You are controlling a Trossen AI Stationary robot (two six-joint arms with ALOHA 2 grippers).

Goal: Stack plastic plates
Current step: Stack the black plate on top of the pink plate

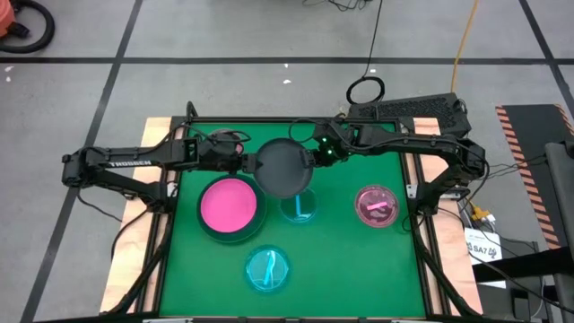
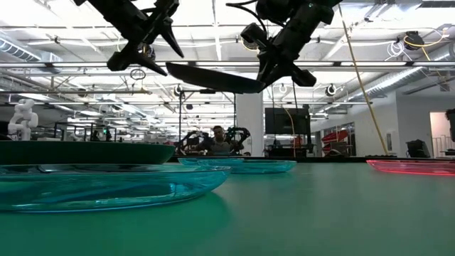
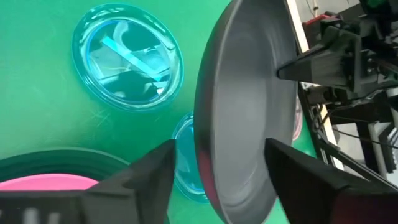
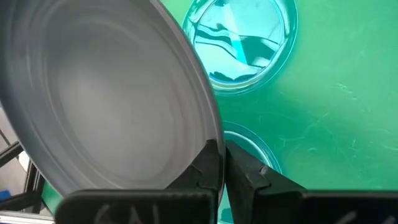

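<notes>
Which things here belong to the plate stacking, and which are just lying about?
Job: dark grey plate held aloft by right gripper; bright pink plate; cyan plates; translucent pink plate; left gripper.
Lying about: cable loop on floor.

dark grey plate [image 1: 282, 168] held aloft, pink plate [image 1: 229, 205] on a dark green one, cyan plates [image 1: 267, 269] scattered

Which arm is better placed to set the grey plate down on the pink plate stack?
Left, probably. The pink plate lies on the left arm's side, and the left gripper is open around the grey plate's rim. But the right gripper is the one clamping it, so a handover comes first.
</notes>
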